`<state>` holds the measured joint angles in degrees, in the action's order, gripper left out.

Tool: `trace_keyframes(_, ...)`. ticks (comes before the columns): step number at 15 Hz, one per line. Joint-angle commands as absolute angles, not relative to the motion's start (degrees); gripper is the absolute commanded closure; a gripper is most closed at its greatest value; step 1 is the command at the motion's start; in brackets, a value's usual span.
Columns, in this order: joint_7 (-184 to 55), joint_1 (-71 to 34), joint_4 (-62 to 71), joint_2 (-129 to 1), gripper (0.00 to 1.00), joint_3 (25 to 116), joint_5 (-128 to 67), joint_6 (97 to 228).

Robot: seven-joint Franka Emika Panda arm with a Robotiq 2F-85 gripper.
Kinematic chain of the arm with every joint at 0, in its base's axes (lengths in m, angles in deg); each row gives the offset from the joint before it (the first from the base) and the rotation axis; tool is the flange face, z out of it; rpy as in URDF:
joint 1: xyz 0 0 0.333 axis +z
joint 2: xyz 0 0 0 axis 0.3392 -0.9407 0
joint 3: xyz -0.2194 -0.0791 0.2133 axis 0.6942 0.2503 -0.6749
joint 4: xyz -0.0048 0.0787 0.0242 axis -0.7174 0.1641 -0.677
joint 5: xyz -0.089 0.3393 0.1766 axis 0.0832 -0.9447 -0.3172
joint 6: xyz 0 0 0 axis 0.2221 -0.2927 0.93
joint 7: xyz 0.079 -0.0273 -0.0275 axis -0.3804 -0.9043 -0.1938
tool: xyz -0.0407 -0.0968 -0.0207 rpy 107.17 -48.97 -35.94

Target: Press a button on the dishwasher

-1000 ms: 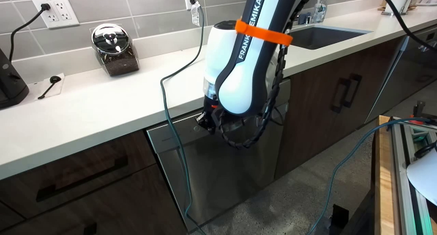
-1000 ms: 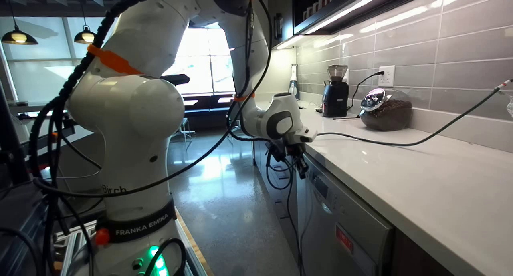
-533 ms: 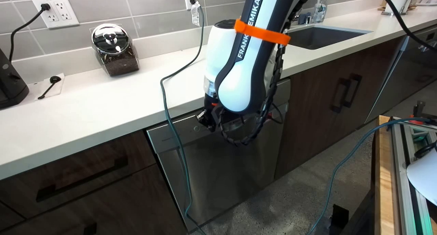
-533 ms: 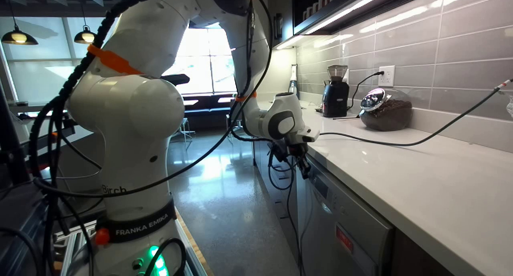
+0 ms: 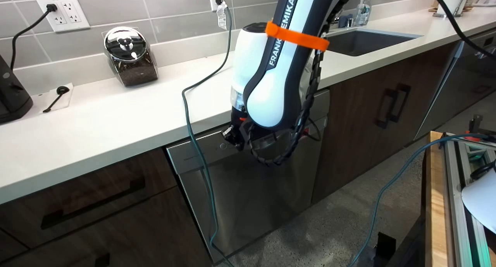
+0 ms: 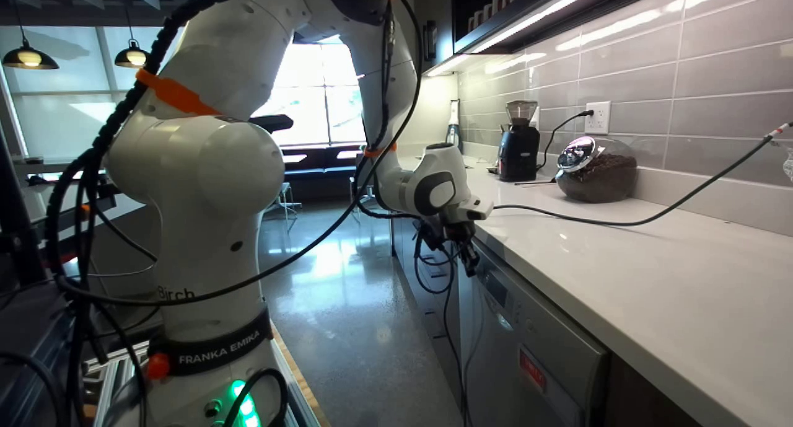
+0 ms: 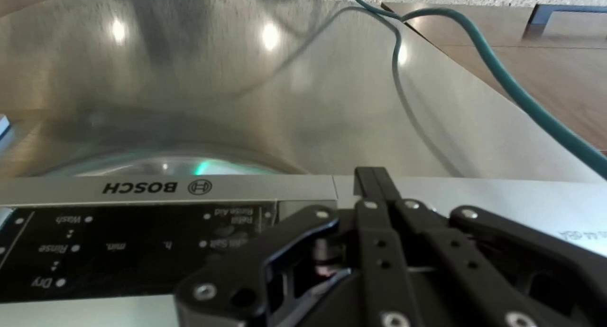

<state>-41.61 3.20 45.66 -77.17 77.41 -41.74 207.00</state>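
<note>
Dishwasher (image 5: 252,193) faces aisle (image 6: 359,328); strip (image 6: 554,334) horizontal

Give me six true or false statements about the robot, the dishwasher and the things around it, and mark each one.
1. The tool is shut and holds nothing. True.
2. A teal cable hangs in front of the dishwasher. True.
3. The dishwasher hangs wide open. False: it is closed.
4. BOSCH lettering shows upside down in the wrist view. True.
5. Something white fills the glass jar. False: the glass jar holds something dark.
6. No outlet is in use. False: a black plug sits in a white outlet.
</note>
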Motion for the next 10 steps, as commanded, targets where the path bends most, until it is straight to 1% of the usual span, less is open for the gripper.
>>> trace_keyframes(1, -43.63, 1.35, 44.7, -78.23, 1.0, 75.16, -42.97, 207.12)
trace_keyframes(10, -43.29, 2.08, 44.59, -78.57, 1.0, 76.2, -42.87, 207.28)
